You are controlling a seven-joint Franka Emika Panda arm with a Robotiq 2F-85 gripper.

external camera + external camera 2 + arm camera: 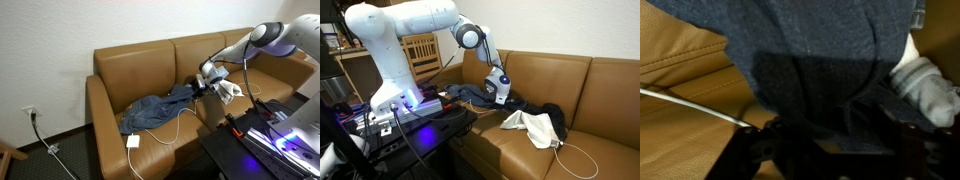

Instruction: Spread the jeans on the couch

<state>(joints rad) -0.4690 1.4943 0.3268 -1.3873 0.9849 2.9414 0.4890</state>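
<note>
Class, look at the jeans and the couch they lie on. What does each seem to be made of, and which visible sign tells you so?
The jeans: woven denim, probably cotton, matte medium blue. They rumple into soft, heavy folds and show no shine. The couch: tan-brown leather or an imitation, smooth with a faint sheen and shallow creases in the cushions. The pictures cannot settle which.
</note>
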